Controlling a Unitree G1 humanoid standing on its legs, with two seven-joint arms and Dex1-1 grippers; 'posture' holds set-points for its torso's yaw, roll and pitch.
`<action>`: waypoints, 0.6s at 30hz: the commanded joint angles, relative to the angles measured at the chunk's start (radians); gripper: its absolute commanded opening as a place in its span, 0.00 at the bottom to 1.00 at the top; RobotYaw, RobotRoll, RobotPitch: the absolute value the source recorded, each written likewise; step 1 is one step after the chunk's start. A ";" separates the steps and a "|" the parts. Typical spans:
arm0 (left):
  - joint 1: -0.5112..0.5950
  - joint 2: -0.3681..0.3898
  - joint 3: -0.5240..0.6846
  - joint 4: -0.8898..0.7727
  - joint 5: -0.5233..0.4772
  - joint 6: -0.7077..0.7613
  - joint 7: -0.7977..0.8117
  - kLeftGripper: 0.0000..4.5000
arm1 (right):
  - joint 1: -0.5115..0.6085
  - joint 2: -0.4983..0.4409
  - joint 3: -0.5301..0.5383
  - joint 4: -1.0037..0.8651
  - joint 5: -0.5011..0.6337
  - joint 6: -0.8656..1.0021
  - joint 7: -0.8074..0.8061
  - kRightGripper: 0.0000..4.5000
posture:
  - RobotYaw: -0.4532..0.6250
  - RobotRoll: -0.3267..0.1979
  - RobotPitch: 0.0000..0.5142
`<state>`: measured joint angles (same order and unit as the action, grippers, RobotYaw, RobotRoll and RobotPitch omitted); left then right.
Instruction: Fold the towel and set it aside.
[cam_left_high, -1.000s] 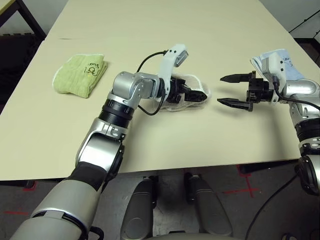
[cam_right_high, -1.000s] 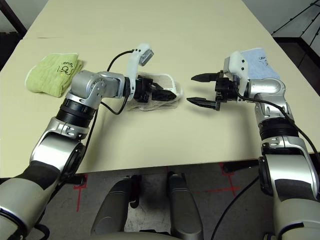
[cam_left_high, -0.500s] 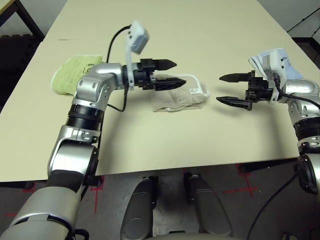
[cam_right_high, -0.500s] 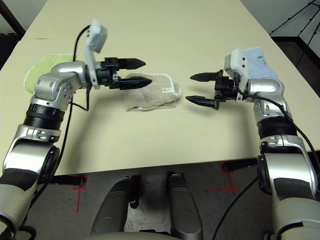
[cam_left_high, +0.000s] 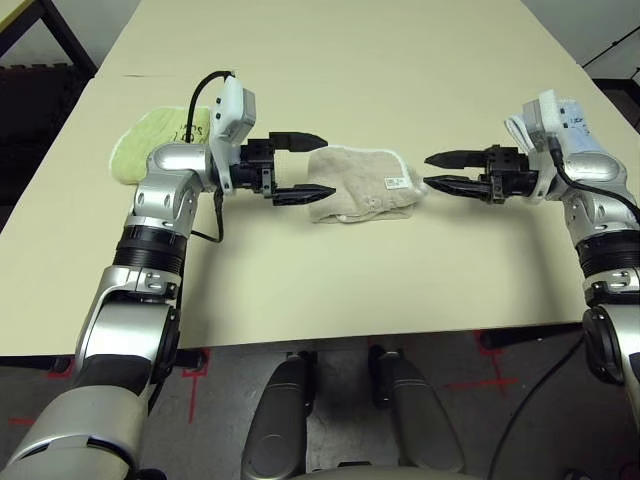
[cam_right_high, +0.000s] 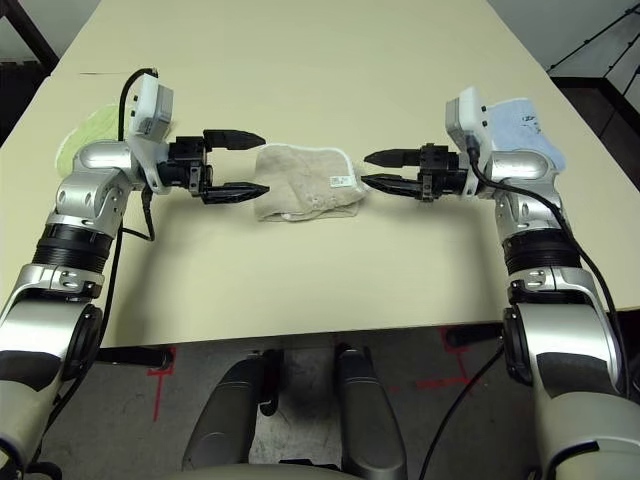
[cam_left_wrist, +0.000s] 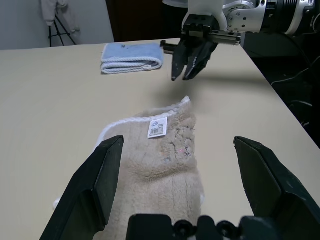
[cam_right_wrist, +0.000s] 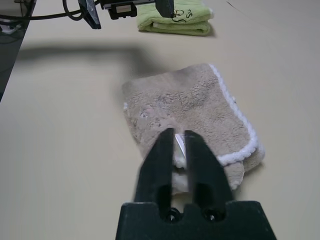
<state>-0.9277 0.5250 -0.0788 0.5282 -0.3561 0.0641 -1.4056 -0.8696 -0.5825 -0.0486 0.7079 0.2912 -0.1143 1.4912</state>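
Two grippers flank one folded towel (cam_left_high: 360, 184) at mid-table, each pointing level and inward from its own side. The towel lies flat in a compact beige bundle with white edging, long axis running left to right, a small white tag on its right half. It rests on the bare table (cam_left_high: 330, 60), well apart from the green towel (cam_left_high: 155, 140) at far left and the blue towel (cam_right_high: 520, 125) at far right.

The left gripper (cam_left_high: 300, 165) stands wide open and holds nothing; its fingers are near the towel's left end but well above the cloth. The right gripper (cam_left_high: 440, 171) has its fingers nearly together and empty, tips just beside the towel's right end and slightly above the cloth, not on it.

Folding looks done, so what remains is setting the bundle aside. The towel sits directly between the two grippers, below the line both point down. The left one appears better placed, already open and lined up with the long axis; it would first have to come down to bring the cloth between its fingers. The right one would first need to spread. A pinch at one end alone risks the folds falling open on the lift.
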 joint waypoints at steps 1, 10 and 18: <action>0.018 -0.008 0.003 0.017 0.010 0.018 -0.004 1.00 | 0.020 -0.008 0.012 -0.021 -0.005 0.004 0.007 0.00 | 0.44 0.62 0.38; 0.012 -0.031 -0.002 0.094 0.036 -0.028 -0.016 0.52 | 0.010 0.017 0.028 -0.031 -0.009 0.018 -0.006 0.00 | 0.43 0.62 0.40; -0.002 -0.030 0.001 0.131 0.052 -0.035 -0.019 0.01 | -0.017 0.038 0.031 -0.002 -0.011 0.020 -0.021 0.00 | 0.44 0.62 0.41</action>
<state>-0.9274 0.4929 -0.0784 0.6455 -0.3200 0.0350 -1.4169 -0.8730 -0.5509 -0.0251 0.6967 0.2852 -0.0970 1.4769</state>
